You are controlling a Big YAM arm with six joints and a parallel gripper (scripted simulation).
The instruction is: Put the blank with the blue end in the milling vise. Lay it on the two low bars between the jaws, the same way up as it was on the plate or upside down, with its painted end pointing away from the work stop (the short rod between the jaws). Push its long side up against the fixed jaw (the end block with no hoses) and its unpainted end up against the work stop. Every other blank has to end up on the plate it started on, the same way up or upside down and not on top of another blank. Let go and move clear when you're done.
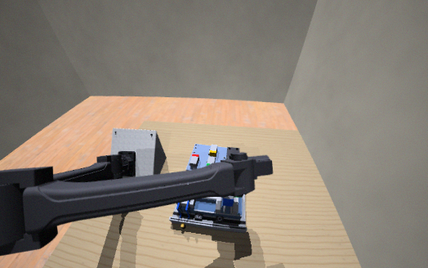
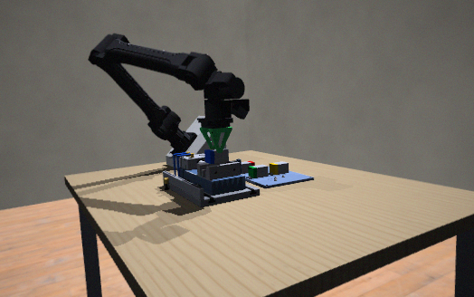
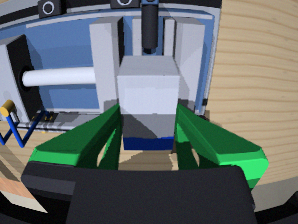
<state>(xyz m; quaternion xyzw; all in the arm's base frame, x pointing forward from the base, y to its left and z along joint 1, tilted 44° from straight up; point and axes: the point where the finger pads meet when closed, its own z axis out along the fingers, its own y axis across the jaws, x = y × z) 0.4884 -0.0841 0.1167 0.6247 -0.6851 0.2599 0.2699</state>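
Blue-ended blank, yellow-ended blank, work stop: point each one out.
Blue-ended blank [image 2: 220,157] [image 3: 149,95]: exterior, wrist; its unpainted body.
Yellow-ended blank [image 1: 213,152] [image 2: 273,168]: top, exterior; its yellow end.
Work stop [image 3: 149,30]: wrist; the middle of its dark rod.

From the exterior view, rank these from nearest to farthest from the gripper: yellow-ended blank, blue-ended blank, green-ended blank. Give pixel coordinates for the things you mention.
1. Blue-ended blank [image 2: 221,157] [image 3: 149,95], between the gripper's [image 2: 219,151] [image 3: 148,111] fingers
2. Green-ended blank [image 2: 260,171], on the plate's near side
3. Yellow-ended blank [image 2: 281,167], farther right on the plate
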